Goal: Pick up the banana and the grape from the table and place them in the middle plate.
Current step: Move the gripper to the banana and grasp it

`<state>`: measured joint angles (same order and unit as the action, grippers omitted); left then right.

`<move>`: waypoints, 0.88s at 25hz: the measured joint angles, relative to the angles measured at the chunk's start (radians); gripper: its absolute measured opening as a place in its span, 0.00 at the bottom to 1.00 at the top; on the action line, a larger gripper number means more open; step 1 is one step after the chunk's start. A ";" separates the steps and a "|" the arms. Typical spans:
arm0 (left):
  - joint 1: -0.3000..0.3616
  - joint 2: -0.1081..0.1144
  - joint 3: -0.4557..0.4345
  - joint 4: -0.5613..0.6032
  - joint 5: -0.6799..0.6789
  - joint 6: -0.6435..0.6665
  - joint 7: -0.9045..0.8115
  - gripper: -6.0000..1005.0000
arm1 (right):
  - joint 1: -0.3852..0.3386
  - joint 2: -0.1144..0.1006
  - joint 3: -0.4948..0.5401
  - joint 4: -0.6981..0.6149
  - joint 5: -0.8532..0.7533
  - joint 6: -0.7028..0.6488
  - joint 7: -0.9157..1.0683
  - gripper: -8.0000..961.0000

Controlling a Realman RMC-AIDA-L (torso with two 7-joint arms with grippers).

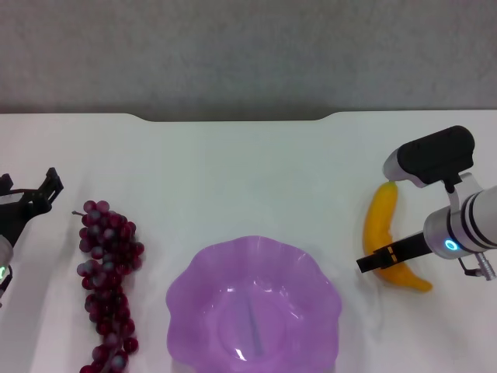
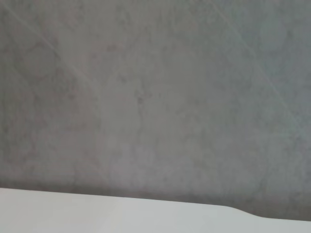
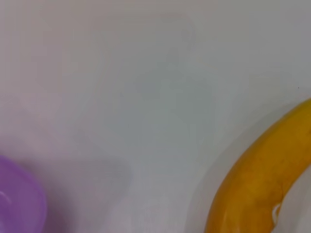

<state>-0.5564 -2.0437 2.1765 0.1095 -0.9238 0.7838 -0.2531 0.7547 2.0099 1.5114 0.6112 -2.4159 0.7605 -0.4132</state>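
The banana (image 1: pixel 380 225) lies on the table (image 1: pixel 248 171) at the right, pointing away from me. My right gripper (image 1: pixel 379 261) is down on the banana's near half, its black tip crossing the fruit. The right wrist view shows the banana (image 3: pixel 257 179) close up and an edge of the middle plate (image 3: pixel 19 204). The grape (image 1: pixel 109 280) lies as a long dark red bunch at the left. The purple middle plate (image 1: pixel 186 287) sits empty between the two fruits at the front. My left gripper (image 1: pixel 29 194) hovers open at the far left, beside the grape and apart from it.
The table's far edge has a notch (image 1: pixel 233 118), with a grey wall (image 1: pixel 248 54) behind it. The left wrist view shows only that wall (image 2: pixel 155 97) and a strip of table (image 2: pixel 97 213). Bare white tabletop lies between the plate and the far edge.
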 joint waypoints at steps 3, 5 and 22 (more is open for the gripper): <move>0.000 0.000 0.001 0.000 -0.001 0.000 0.000 0.82 | 0.000 -0.001 -0.005 -0.018 0.002 -0.013 0.002 0.84; 0.000 0.000 -0.001 0.000 -0.002 0.000 0.000 0.82 | 0.002 -0.002 -0.005 -0.029 0.002 -0.022 0.001 0.84; 0.003 0.001 0.000 -0.001 -0.004 0.000 0.000 0.82 | 0.016 0.001 -0.087 -0.065 0.043 -0.133 -0.001 0.78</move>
<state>-0.5535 -2.0429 2.1768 0.1089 -0.9274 0.7838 -0.2531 0.7705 2.0110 1.4247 0.5461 -2.3731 0.6278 -0.4141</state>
